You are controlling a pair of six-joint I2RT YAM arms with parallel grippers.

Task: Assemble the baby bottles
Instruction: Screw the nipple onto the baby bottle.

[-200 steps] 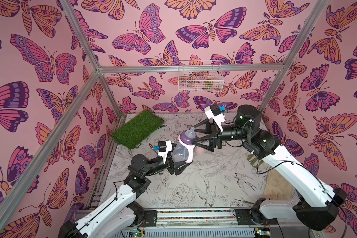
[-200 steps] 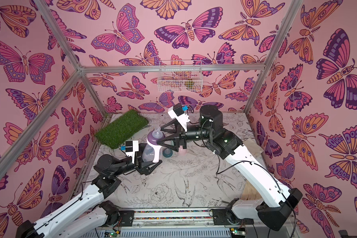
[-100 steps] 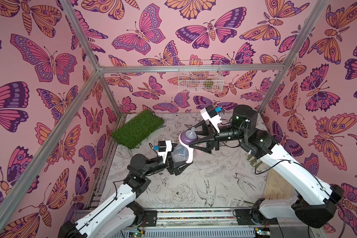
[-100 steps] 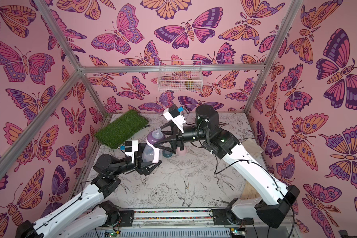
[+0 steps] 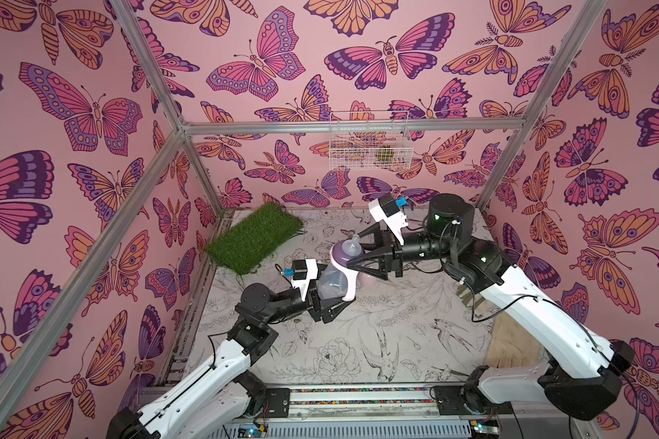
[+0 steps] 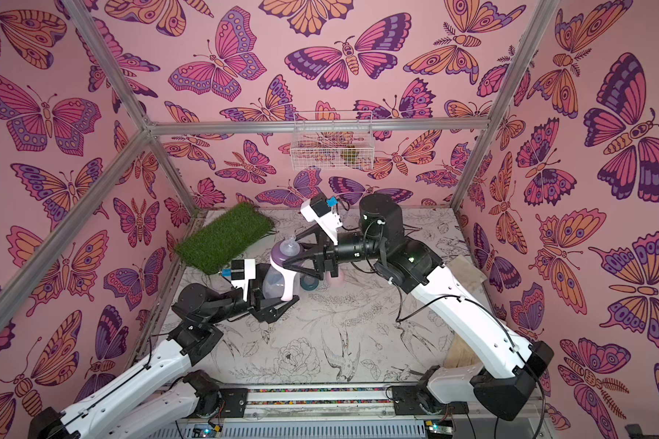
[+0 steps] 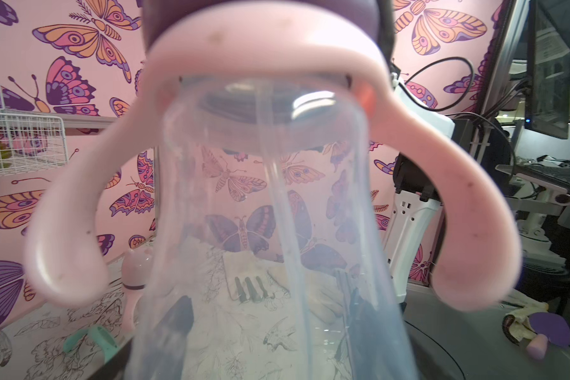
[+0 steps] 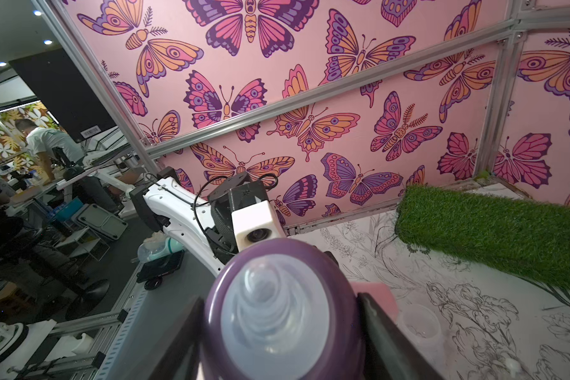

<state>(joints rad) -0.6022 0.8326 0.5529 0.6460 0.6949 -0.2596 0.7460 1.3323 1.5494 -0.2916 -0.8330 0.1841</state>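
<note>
A baby bottle [image 5: 331,283] [image 6: 273,283] is held tilted above the table by my left gripper [image 5: 328,300] [image 6: 271,304], which is shut on its clear body [image 7: 264,230]. The left fingers [image 7: 178,316] show dark through the plastic. The bottle carries a pink two-handled ring [image 7: 260,49] and a purple nipple collar [image 5: 345,252] [image 8: 277,263]. My right gripper [image 5: 352,251] [image 6: 290,251] [image 8: 282,329] reaches in from the right, and its fingers [image 8: 382,329] press both sides of that collar. Loose on the table are a pink domed cap [image 7: 135,269], a teal handled ring [image 7: 89,339] and a clear bottle [image 8: 418,329].
A green grass mat [image 5: 255,237] lies at the back left of the table. A white wire basket [image 5: 370,140] hangs on the back wall. Cloth and a wooden piece [image 5: 506,342] lie along the right edge. Metal frame posts stand at the corners.
My right gripper has barely moved at the bottle's top and its jaws have narrowed around the purple collar. The left arm and bottle have stayed where they were.
</note>
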